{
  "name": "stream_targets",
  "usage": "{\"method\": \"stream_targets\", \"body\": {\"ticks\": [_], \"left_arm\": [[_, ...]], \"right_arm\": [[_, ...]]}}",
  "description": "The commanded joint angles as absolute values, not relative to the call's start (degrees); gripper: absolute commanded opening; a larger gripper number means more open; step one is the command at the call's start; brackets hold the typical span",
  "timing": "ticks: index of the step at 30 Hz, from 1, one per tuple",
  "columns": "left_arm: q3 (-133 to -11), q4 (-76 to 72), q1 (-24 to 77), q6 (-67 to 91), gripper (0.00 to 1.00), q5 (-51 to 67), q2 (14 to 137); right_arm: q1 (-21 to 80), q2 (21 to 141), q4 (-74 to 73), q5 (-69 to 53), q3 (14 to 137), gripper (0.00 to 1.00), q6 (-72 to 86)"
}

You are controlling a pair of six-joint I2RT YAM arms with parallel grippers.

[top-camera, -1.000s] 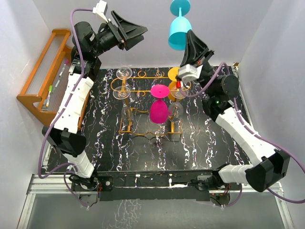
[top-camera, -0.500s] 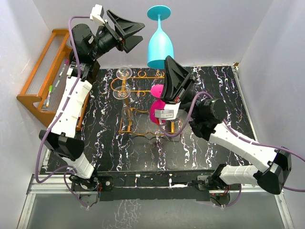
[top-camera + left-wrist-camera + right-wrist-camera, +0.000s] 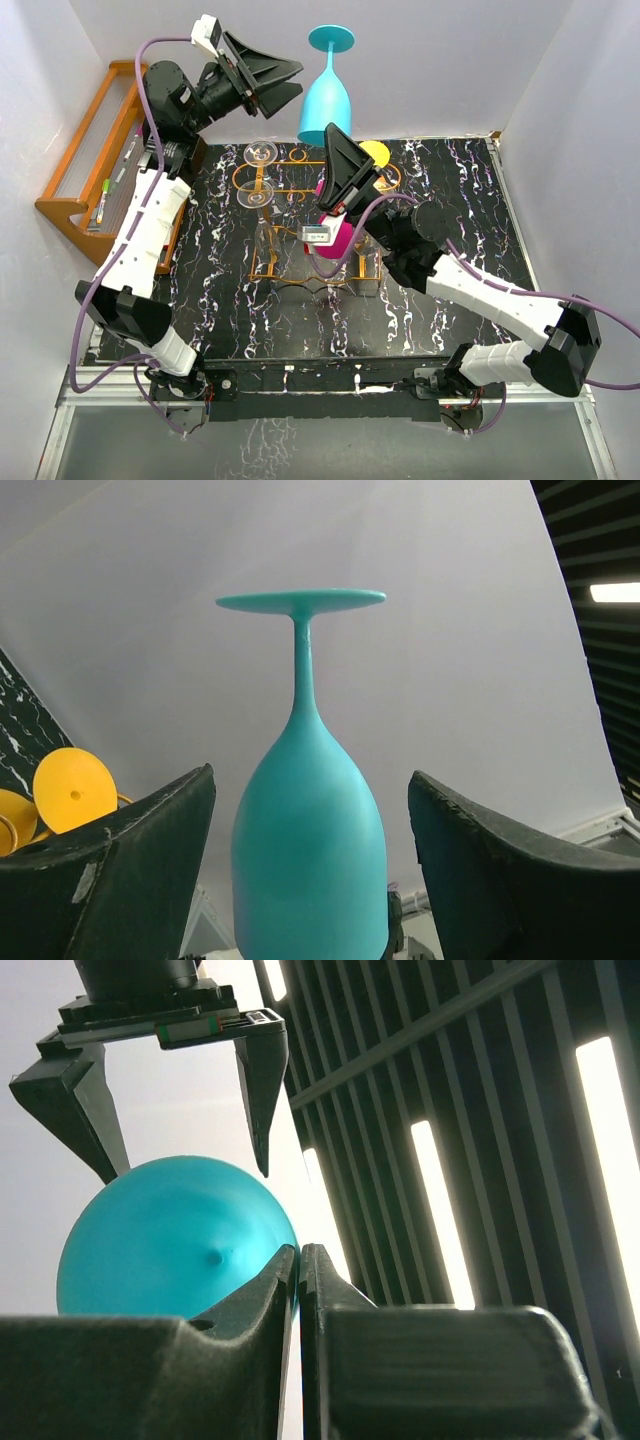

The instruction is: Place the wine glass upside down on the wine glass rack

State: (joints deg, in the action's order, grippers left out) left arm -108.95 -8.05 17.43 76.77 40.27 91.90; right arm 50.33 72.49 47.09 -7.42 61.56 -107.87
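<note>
The left gripper (image 3: 298, 80) stands wide. Its fingers (image 3: 130, 880) are still just short of the bowl, so it touches nothing (placed, I judge, to take the bowl over). Just beyond those fingers hangs the teal glass (image 3: 325, 100), foot up and mouth down, already turned the way the rack wants it. Under the bowl the right gripper (image 3: 332, 130) pinches the rim, fingers nearly together on the thin wall, and so carries the glass high. The rack (image 3: 300, 162) lies below that hand, beside a pink glass (image 3: 343, 243). The teal one is not yet on it.
</note>
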Motion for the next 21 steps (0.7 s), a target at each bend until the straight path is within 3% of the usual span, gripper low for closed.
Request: {"method": "stream_targets", "body": {"ticks": [1,12,16,19,21], "left_arm": [[-107.4,-14.9,17.7,76.6,0.74,45.2,89.6],[-105.5,-15.7,17.8,74.9,0.68,46.0,90.0],[-105.2,-16.7,17.8,75.3,0.56,46.3,89.8],[-105.3,-17.0,17.8,75.3,0.53,46.5,89.6],[-105.4,-17.2,17.8,75.2,0.45,46.6,89.6]], "right_arm": [[51.8,72.5,49.3,-7.8,61.9,0.08,-108.7],[54.3,72.6,47.8,-7.4,60.0,0.08,-108.8],[54.6,72.8,47.7,-7.2,59.3,0.08,-108.3],[54.7,72.8,47.6,-7.4,58.7,0.08,-108.2],[55.0,72.9,47.5,-7.5,58.6,0.08,-108.2]]}}
